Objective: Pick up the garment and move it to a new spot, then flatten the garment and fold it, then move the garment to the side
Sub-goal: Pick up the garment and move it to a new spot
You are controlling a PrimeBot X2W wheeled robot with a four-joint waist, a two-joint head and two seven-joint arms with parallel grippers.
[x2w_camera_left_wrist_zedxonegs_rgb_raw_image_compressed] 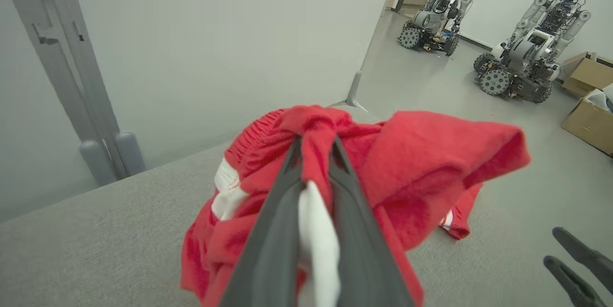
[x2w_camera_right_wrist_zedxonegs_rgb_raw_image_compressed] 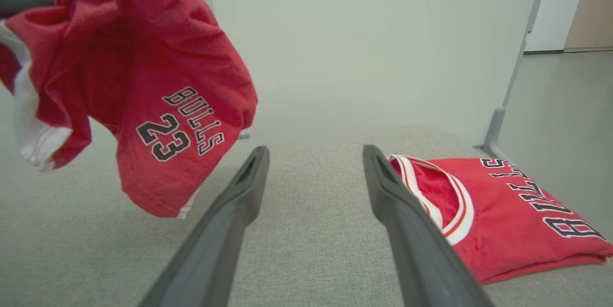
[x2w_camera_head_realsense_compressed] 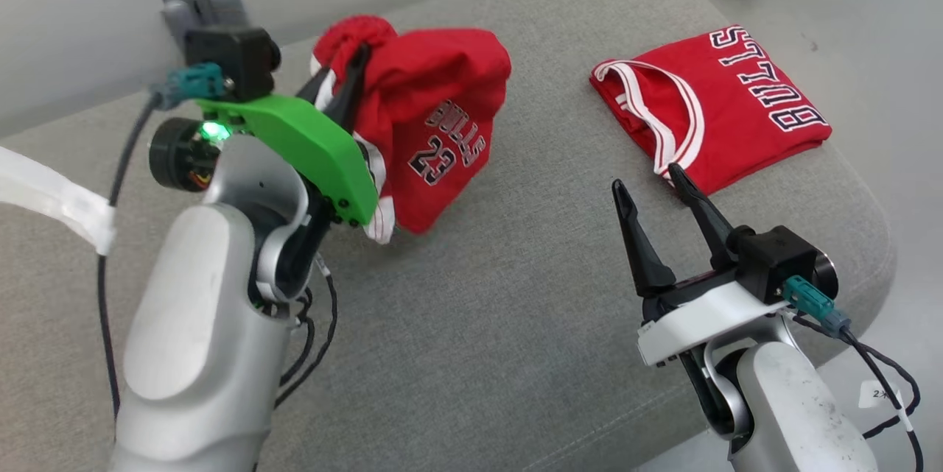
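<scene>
Red "BULLS 23" shorts (x2w_camera_head_realsense_compressed: 435,126) hang bunched at 11 o'clock over the grey padded worktop (x2w_camera_head_realsense_compressed: 501,295), pinched in the jaws of the left gripper (x2w_camera_head_realsense_compressed: 359,58), forearm raised. Right gripper (x2w_camera_head_realsense_compressed: 645,177) at 4 o'clock, low, jaws wide, empty. Folded Bulls jersey (x2w_camera_head_realsense_compressed: 729,118) lies at 2 o'clock. Cardboard box (x2w_camera_left_wrist_zedxonegs_rgb_raw_image_compressed: 586,122) on floor, contents unclear.

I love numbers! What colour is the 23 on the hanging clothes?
Black with white outline, on the red garment; clearest in right wrist view.
</scene>
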